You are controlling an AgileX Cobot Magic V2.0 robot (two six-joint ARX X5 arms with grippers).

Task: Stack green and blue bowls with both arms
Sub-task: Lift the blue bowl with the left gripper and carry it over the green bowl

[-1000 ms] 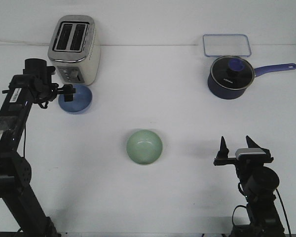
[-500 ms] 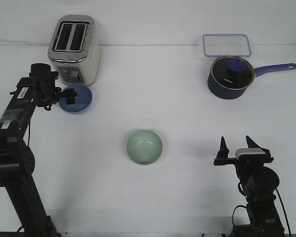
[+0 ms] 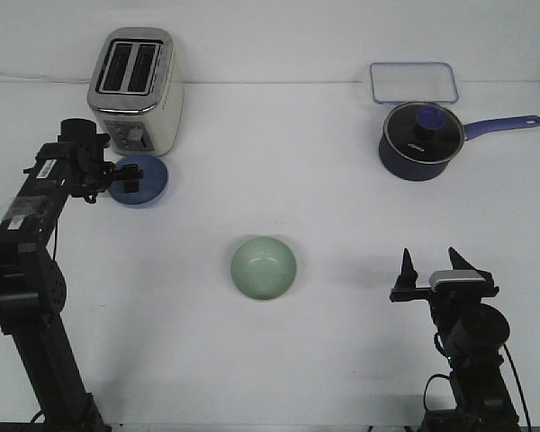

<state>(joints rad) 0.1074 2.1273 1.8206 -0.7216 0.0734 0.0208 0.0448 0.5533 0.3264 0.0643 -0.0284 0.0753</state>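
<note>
The blue bowl (image 3: 139, 179) sits near the table's (image 3: 279, 135) left edge, just in front of the toaster (image 3: 135, 90) at the far left corner. The left gripper (image 3: 121, 174) is at the bowl's left rim, its fingers still open. The green bowl (image 3: 264, 267) rests upright in the middle of the table, apart from both arms. The right gripper (image 3: 430, 265) hangs near the front right corner, fingers spread and holding nothing. A lidded saucepan (image 3: 420, 140) and a clear container lid (image 3: 413, 82) lie by the far right corner.
</note>
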